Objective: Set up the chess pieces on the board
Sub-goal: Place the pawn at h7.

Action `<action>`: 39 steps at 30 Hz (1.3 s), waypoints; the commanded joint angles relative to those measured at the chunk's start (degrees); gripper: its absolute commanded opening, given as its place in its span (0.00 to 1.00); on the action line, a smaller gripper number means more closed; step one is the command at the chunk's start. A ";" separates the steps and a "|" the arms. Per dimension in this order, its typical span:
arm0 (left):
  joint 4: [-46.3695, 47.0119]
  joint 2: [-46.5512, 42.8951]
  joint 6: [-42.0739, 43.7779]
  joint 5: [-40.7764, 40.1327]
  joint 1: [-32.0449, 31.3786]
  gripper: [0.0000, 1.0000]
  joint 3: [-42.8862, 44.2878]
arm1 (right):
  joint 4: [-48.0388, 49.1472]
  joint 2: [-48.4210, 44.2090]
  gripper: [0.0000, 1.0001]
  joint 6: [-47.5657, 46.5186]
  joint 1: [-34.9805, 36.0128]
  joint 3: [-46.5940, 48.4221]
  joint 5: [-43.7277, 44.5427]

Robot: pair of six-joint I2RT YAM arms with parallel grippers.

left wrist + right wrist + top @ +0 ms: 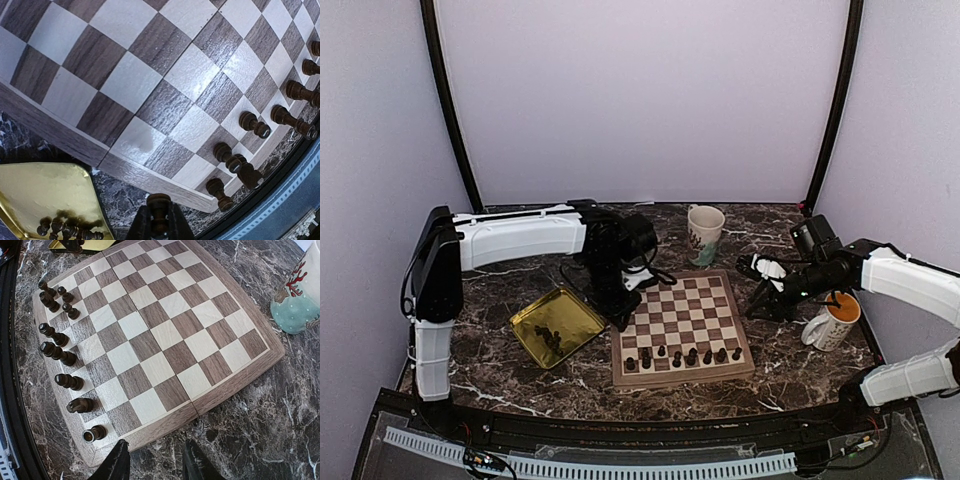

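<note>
The board lies at the table's centre. Several dark chess pieces stand on its two nearest rows. My left gripper hangs just off the board's left edge. In the left wrist view it is shut on one dark chess piece above the marble, between the board and the gold tray. More pieces lie in that tray. My right gripper hovers off the board's right edge. In the right wrist view it is open and empty, over marble beside the board.
The gold tray sits left of the board. A white patterned mug stands behind the board and shows in the right wrist view. A second mug with an orange inside stands at the right, close to my right arm.
</note>
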 commanded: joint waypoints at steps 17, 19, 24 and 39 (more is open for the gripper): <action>-2.17 4.79 2.52 6.31 -3.09 0.10 1.58 | 1.35 -0.55 0.37 -0.73 -0.24 -0.68 0.13; -2.34 5.09 2.67 6.47 -3.23 0.10 1.58 | 1.35 -0.49 0.36 -0.73 -0.24 -0.61 0.13; -2.28 5.63 2.78 6.25 -3.41 0.10 1.63 | 1.35 -0.40 0.36 -0.80 -0.24 -0.63 0.18; -2.82 5.82 2.60 4.45 -3.49 0.24 2.42 | 1.35 -0.31 0.37 -0.79 -0.23 -0.63 0.12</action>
